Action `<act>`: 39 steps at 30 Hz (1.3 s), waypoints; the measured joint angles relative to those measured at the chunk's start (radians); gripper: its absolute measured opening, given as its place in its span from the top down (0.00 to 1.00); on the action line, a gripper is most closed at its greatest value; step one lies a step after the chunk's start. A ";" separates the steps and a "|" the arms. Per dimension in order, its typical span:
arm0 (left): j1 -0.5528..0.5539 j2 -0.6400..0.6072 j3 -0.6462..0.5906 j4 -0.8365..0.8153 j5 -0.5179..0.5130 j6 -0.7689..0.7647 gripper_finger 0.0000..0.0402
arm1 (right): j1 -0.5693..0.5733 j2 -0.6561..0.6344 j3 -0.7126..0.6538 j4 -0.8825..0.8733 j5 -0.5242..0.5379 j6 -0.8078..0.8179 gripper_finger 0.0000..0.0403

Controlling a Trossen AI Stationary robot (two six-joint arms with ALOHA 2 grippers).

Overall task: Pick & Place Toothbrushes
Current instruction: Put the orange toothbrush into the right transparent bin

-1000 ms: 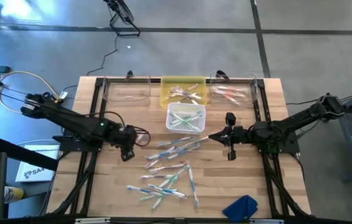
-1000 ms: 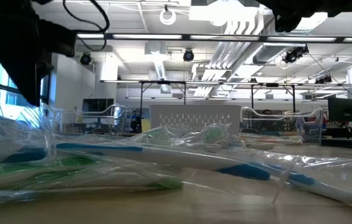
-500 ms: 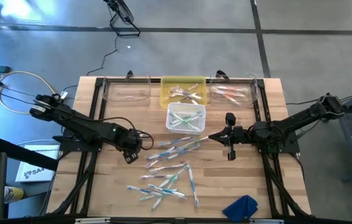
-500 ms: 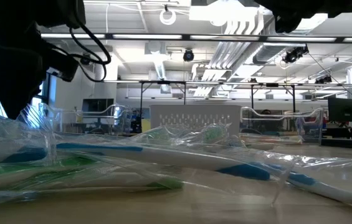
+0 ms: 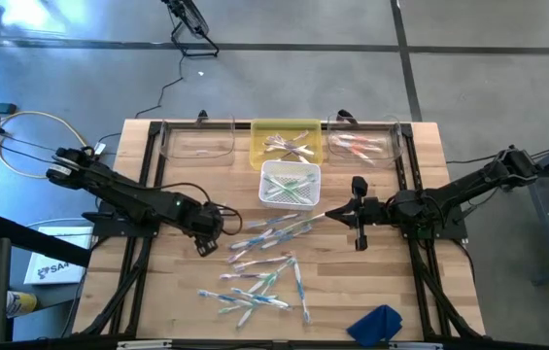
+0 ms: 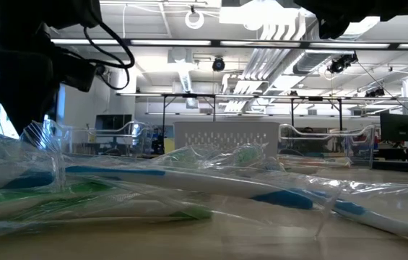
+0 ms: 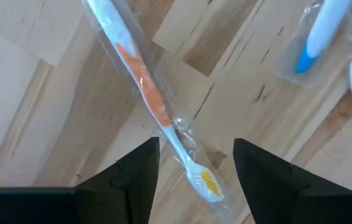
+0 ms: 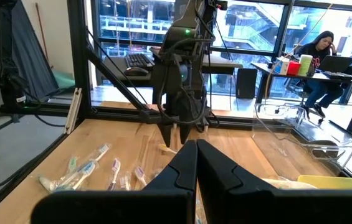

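Wrapping film hides much in the low view: only blurred blue and green handles through crumpled plastic, individual toothbrushes (image 6: 189,184) hard to separate there. Cut off at the handle end in the left wrist view, an orange-and-white toothbrush (image 7: 154,106) in its clear wrapper, lying on the wooden table (image 7: 51,118). Directly above it, left gripper (image 7: 194,158), fingers partly open, one dark finger on each side of the brush head, nothing held; contact with the wrapper cannot be judged. From above, same gripper (image 5: 204,233) at the left edge of the loose pile of toothbrushes (image 5: 264,262) in the table middle. More brushes in the white basket (image 5: 290,185), the yellow tray (image 5: 287,142) and the clear right tray (image 5: 361,146). Right gripper (image 5: 329,215) waiting beside the basket, fingers pressed together, empty. Blue cloth (image 5: 376,324) near the front edge.
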 joint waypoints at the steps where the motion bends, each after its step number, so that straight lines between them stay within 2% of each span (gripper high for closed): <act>1: 0.000 0.000 -0.005 0.005 -0.002 -0.017 0.50 | 0.000 0.000 0.000 0.000 0.000 0.000 1.00; 8: 0.000 0.000 -0.079 0.035 -0.021 -0.178 0.50 | 0.000 0.000 0.000 0.000 0.000 0.000 1.00; 17: 0.000 0.000 -0.131 0.191 -0.014 -0.189 0.50 | 0.000 0.000 0.000 -0.001 0.000 0.000 0.99; 28: 0.000 -0.003 -0.169 0.198 -0.026 -0.240 0.51 | 0.000 0.000 0.000 -0.001 0.000 -0.001 0.99; 32: 0.000 -0.002 -0.171 0.197 -0.026 -0.235 0.56 | 0.000 0.000 0.000 -0.001 0.000 -0.001 0.99; 39: 0.000 -0.002 -0.173 0.185 -0.030 -0.217 0.73 | 0.000 0.000 0.000 -0.001 0.000 -0.001 0.99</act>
